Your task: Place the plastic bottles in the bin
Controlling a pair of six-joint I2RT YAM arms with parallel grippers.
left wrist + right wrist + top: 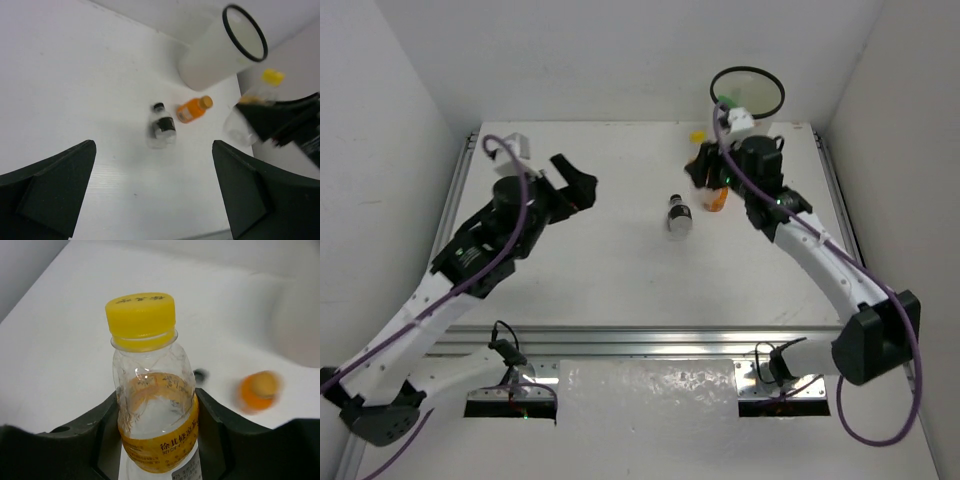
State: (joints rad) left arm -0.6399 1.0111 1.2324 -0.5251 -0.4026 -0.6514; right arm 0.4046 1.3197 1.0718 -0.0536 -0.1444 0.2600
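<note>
A white table (620, 290) sits boxed in by white walls at the left, right and back. A tall white bin (207, 60) with a black ring rim stands at the far right, close to the back wall. The left end effector (575, 178) hangs over the left half with its fingers spread wide, and a broad stretch of table separates it from the bottles. The right end effector (157, 415) grips a yellow-capped bottle (155, 385) just in front of the bin. A black-capped clear bottle (679, 216) lies mid-table. An orange bottle (717, 198) lies near it, between it and the bin.
</note>
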